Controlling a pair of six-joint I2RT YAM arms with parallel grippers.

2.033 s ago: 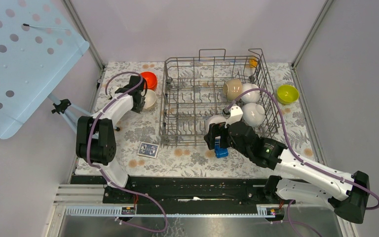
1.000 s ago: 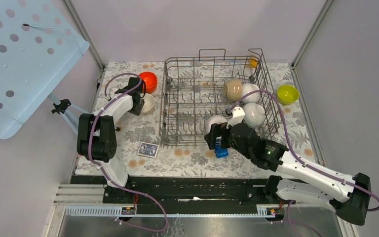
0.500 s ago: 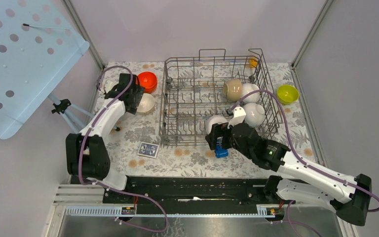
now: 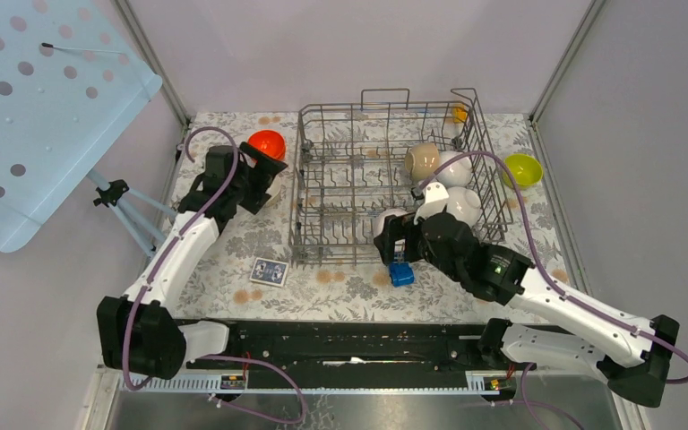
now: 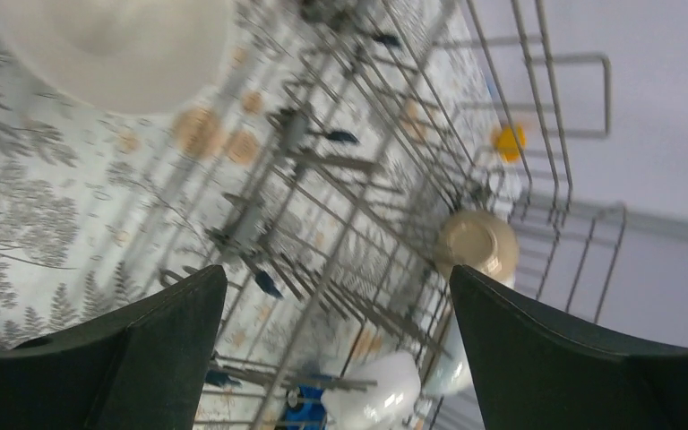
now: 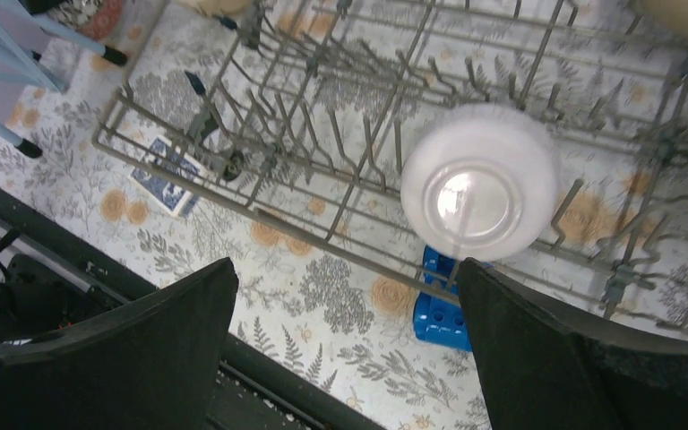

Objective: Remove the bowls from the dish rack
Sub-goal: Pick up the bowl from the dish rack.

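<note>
**Right arm lines up on the rack's nearest white bowl as the left lets go**

The right gripper (image 6: 342, 269), jaws spread wide and holding nothing, hangs over the near edge of the dish rack (image 4: 297, 197). A white bowl (image 6: 479, 184) lies base-up among the tines just ahead of its fingers, closer to the right-hand one. A blue toy car (image 6: 439, 309) lies on the table just outside the rail. Being round, the bowl has no long axis to match, and this arm is much the nearer.

The left gripper (image 4: 260, 175), clamped a second ago, is now open and lifted clear. A white bowl (image 5: 107, 45) is left on the table off the rack's left side, near the orange-red bowl (image 4: 267, 143). The right gripper has barely moved.
</note>
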